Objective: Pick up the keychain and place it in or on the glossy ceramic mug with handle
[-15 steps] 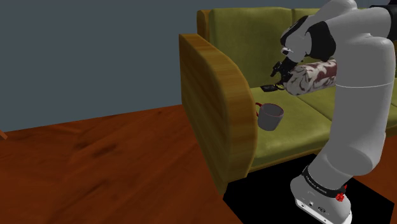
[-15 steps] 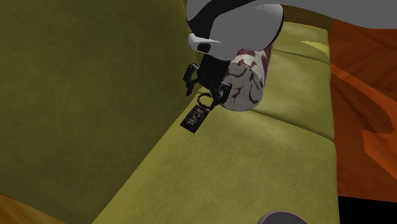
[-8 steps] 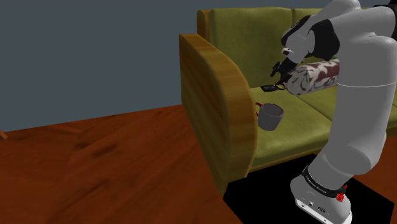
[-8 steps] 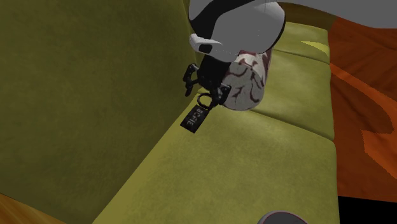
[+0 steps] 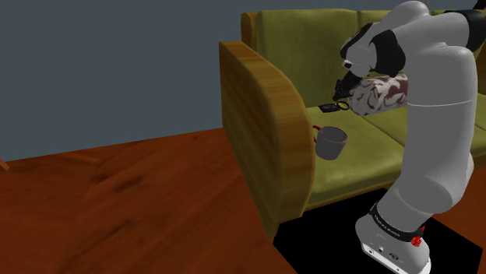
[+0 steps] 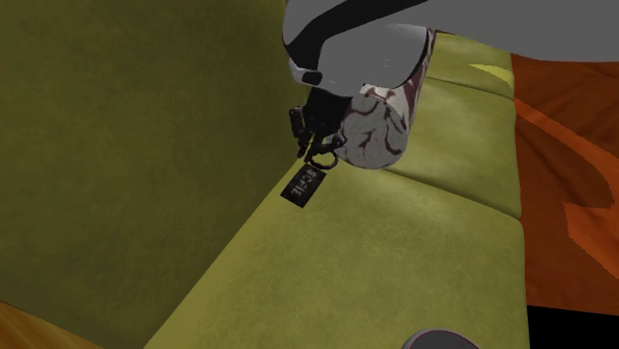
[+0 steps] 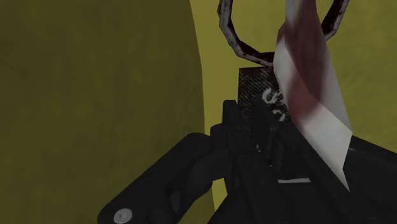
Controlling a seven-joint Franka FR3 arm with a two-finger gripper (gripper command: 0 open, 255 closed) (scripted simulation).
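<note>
The keychain (image 6: 306,186), a black tag with white lettering on a dark ring, lies on the olive sofa seat close to the backrest; it is a small dark shape (image 5: 329,106) in the shoulder view. My black gripper (image 6: 315,149) reaches down onto its ring end, fingers drawn together but not around it. In the wrist view the tag (image 7: 257,89) lies on the seat beneath the nearly closed fingers of the gripper (image 7: 251,127). The grey mug (image 5: 331,142) with a reddish handle stands upright on the seat nearer the sofa's wooden arm, apart from the gripper (image 5: 341,97).
A white cylinder with maroon marbling (image 6: 382,124) lies on the seat right beside the gripper, touching the hand's side. The sofa's tall wooden arm (image 5: 261,132) rises beside the mug. Wooden floor (image 5: 117,210) spreads to the shoulder view's left; a black area surrounds the stand.
The fingers have gone from wide apart to nearly closed, without gripping the keychain. The hand has sunk a little and turned slightly; the keychain lies where it was.
</note>
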